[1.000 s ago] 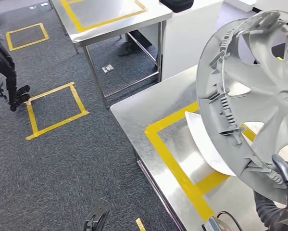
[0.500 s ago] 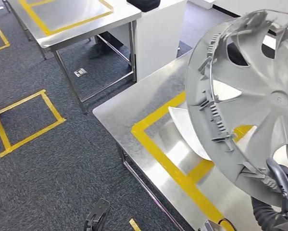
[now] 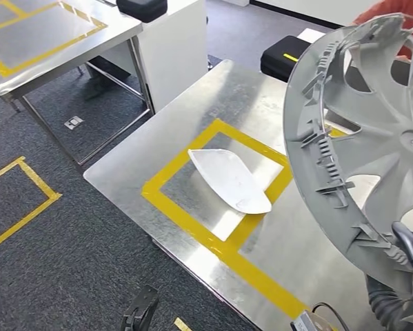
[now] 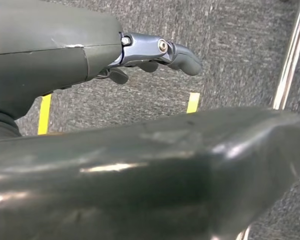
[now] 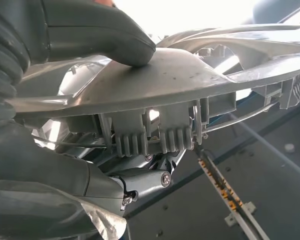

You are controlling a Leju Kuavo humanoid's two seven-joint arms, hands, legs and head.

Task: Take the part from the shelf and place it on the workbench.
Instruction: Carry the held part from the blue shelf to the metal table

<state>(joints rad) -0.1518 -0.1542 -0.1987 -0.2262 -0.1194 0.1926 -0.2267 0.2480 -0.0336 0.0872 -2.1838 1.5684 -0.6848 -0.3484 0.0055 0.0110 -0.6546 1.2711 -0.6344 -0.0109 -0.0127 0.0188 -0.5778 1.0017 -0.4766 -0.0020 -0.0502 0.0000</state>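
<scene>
A big silver wheel cover (image 3: 370, 138) hangs tilted on edge above the right side of the steel workbench (image 3: 136, 155). My right hand (image 3: 409, 258) grips its lower rim. In the right wrist view the thumb (image 5: 102, 35) presses on the wheel cover (image 5: 171, 75) and the fingers (image 5: 140, 182) clamp it from underneath. A flat white curved part (image 3: 230, 181) lies inside the yellow tape square (image 3: 220, 249) on the bench. My left hand (image 3: 139, 312) hangs low over the carpet, its fingers (image 4: 160, 49) stretched out and holding nothing.
A second steel table (image 3: 43, 41) with yellow tape stands at the far left, beside a white cabinet (image 3: 170, 48) carrying a black case (image 3: 141, 8). A black box (image 3: 287, 55) sits behind the bench. An orange sleeve of a person (image 3: 386, 14) shows behind the cover. Yellow tape (image 3: 22, 200) marks the carpet.
The whole picture has shifted: the camera has turned, so the workbench and the white part now sit further left and in fuller view. The wheel cover stays in my right hand.
</scene>
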